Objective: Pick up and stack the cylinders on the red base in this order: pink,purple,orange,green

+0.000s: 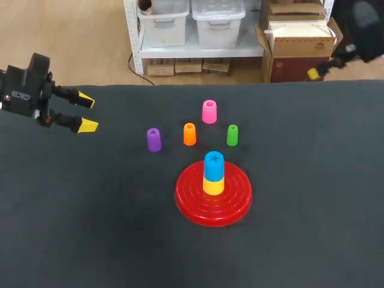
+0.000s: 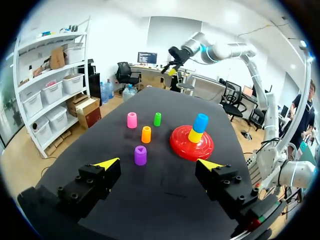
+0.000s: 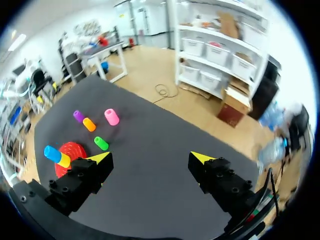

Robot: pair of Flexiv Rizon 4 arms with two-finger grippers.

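Note:
Four loose cylinders stand upright in the middle of the table: pink (image 1: 209, 111), purple (image 1: 153, 139), orange (image 1: 189, 134) and green (image 1: 232, 135). Just in front of them is the red base (image 1: 192, 201), whose peg carries a yellow cylinder (image 1: 213, 185) with a blue one (image 1: 213, 165) on top. My left gripper (image 1: 85, 111) hovers open and empty over the table's far left, well away from the purple cylinder (image 2: 140, 155). My right gripper (image 3: 151, 157) is open and empty, high over the far right corner, with the green cylinder (image 3: 101, 143) and the base (image 3: 70, 150) off to the left.
The table is one dark cloth surface (image 1: 300, 180) with nothing else on it. My right arm (image 2: 220, 50) shows high beyond the table's far end in the left wrist view.

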